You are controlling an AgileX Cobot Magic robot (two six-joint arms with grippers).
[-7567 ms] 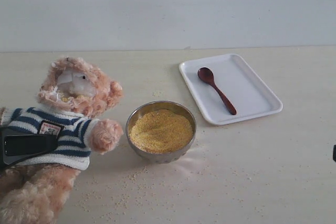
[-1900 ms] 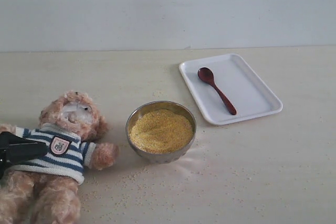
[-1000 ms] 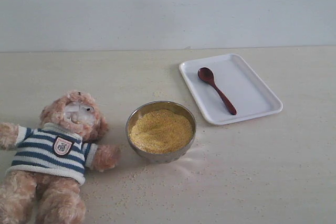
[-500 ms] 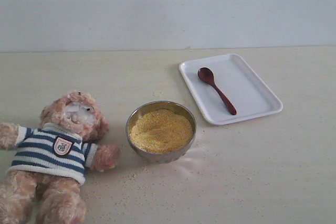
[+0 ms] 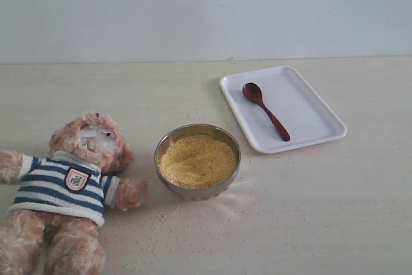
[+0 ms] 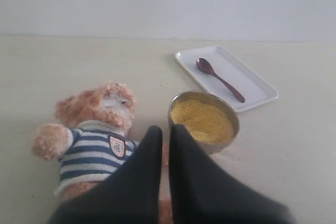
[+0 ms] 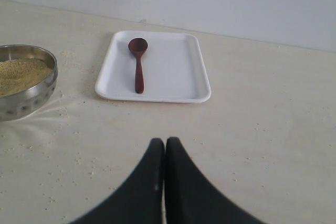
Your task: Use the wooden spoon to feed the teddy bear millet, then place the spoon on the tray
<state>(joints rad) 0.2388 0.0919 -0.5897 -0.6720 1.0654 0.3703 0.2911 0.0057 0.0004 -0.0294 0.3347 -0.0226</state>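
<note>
Pale bench (image 5: pixel 322 217) under a plain wall, teddy bear (image 5: pixel 71 178) lying face-up beside the metal bowl (image 5: pixel 196 192) of millet (image 5: pixel 196 159), wooden spoon (image 5: pixel 265 111) lying in the tray (image 5: pixel 312 117), left end effector (image 6: pixel 165 135) and right end effector (image 7: pixel 164 145) both closed tight, empty.

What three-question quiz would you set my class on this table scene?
1. True or false: the wooden spoon lies on the tray.
2. What fills the metal bowl? A) water B) millet C) rice
3. In the exterior view, on which side of the bowl does the teddy bear lie?
Key: 1 true; 2 B; 3 left.
</note>
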